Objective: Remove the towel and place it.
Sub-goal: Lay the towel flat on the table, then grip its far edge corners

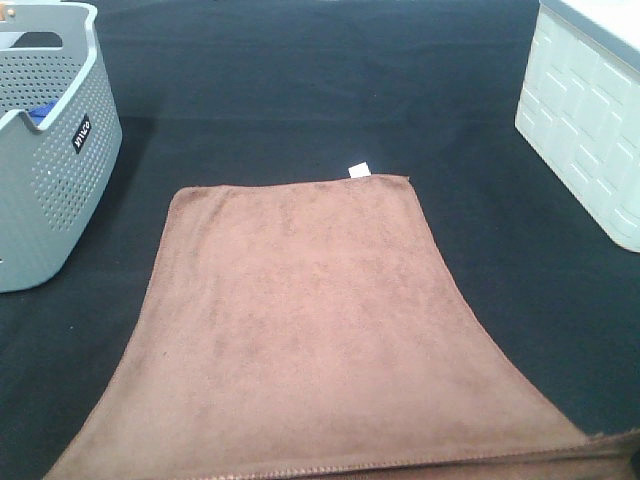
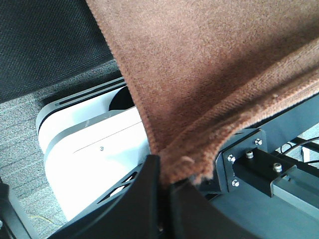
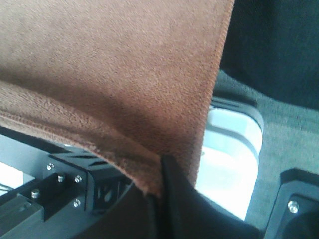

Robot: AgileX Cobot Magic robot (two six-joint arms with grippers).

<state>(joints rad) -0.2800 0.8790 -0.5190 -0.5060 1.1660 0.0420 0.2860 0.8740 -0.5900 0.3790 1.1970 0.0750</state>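
Tabletop (image 1: pixel 300 80) in black cloth bears the brown terry towel (image 1: pixel 300 330), spread flat between grey perforated basket (image 1: pixel 55 190) and white panelled bin (image 1: pixel 585 130). Left gripper (image 2: pixel 167 174) and right gripper (image 3: pixel 159 179) each clamp a near corner of it between closed jaws. A small white tag (image 1: pixel 358 170) juts from the far edge.

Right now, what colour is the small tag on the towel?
The tag is white, clearest in the exterior high view.
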